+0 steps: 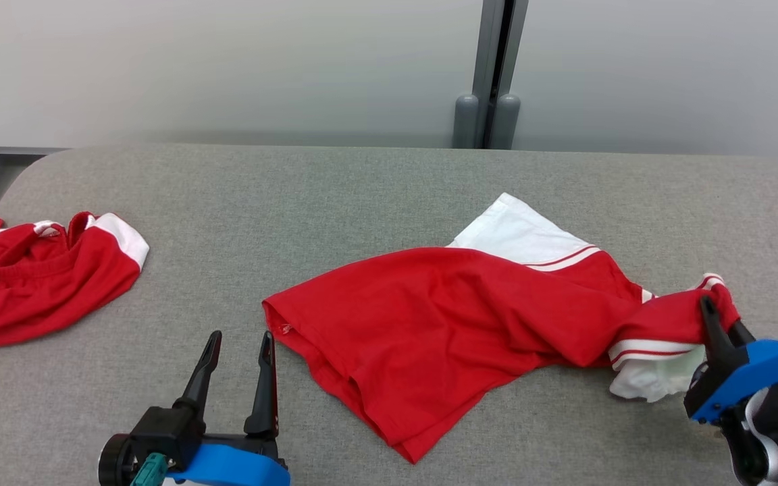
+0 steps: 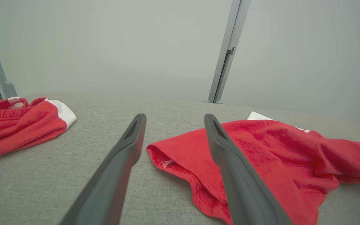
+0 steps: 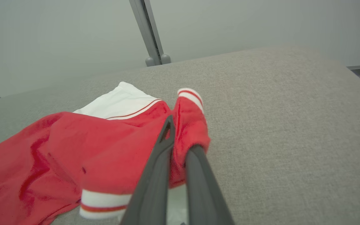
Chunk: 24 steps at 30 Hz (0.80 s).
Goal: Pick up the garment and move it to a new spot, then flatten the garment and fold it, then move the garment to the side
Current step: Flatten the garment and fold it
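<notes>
Red cloth with white trim, the garment point(image 1: 443, 331) lies across the middle and right of the head view on the grey table point(image 1: 362, 189), rumpled, with one white panel spread toward the top. It is down on the table but neither flat nor folded. I judge the flattening to be the step in hand, with the fold and the move to the side yet to do. A second red garment point(image 1: 31, 277) sits bunched at the left edge, well apart. My left jaws stand spread wide at the lower left, empty, just beside the hem corner. At the right edge my right jaws pinch the bunched end of the garment.

Through my left wrist, the two fingers point(image 2: 127, 150) stand wide apart above the table. The hem corner lies beyond them, and the right-hand finger crosses in front of the red cloth. It does not touch.

Through my right wrist, the jaws are pressed nearly together on a red sleeve point(image 3: 189, 125) with a striped white cuff. That end is lifted slightly off the table.
</notes>
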### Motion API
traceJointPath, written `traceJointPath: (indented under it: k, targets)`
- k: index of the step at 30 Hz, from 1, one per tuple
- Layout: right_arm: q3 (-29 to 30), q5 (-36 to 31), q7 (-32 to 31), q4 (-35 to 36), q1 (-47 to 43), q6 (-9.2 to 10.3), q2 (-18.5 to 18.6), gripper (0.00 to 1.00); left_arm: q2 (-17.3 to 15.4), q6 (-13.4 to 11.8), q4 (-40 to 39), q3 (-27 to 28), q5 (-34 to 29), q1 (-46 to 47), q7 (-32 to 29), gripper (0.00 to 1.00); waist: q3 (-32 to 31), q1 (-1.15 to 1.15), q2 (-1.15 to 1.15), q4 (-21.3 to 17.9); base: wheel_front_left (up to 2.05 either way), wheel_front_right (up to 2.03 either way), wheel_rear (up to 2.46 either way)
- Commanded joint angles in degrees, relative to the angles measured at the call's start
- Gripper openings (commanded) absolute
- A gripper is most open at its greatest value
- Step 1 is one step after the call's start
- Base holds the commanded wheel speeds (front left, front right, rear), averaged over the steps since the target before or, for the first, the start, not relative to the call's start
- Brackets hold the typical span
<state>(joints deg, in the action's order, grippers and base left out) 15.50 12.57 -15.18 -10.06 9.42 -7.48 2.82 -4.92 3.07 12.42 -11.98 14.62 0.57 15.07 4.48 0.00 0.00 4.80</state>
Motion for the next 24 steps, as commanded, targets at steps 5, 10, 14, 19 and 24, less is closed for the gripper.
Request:
traceJointPath:
  k: [5, 10, 14, 19, 24]
  targets:
    - [1.68, -8.26, 5.65, -10.76, 7.63, -0.03, 0.15, 1.0, 0.21, 0.43, 0.34, -0.23, -0.35, 1.92, 0.15, 1.0, 1.04, 0.0, 0.0, 1.65, 0.0, 0.0, 0.0]
    - [3.94, -14.49, 10.66, -15.76, 11.24, -0.02, 0.18, 1.0, 0.3, 0.25, 0.53, 0.1, -0.56, 1.89, 0.15, 1.0, 0.76, 0.0, 0.0, 2.47, 0.0, 0.0, 0.0]
    - [5.31, -17.34, 13.46, -14.9, 10.94, -0.02, 0.18, 1.0, 0.02, -0.05, 0.37, 1.14, -0.36, 0.68, 0.15, 1.0, -0.17, 0.0, 0.0, 1.69, 0.0, 0.0, 0.0]
    - [4.97, -17.77, 10.31, -11.79, 6.55, -0.02, 0.16, 1.0, 0.07, -0.36, -0.18, 1.67, -0.36, -0.24, 0.15, 1.0, -1.13, 0.0, 0.0, 0.28, 0.0, 0.0, 0.0]
    - [3.47, -16.32, 4.03, -7.93, 0.28, -0.02, 0.16, 1.0, 0.25, -0.37, -0.5, 1.87, -0.33, -0.7, 0.15, 1.0, -1.59, 0.0, 0.0, -1.08, 0.0, 0.0, 0.0]
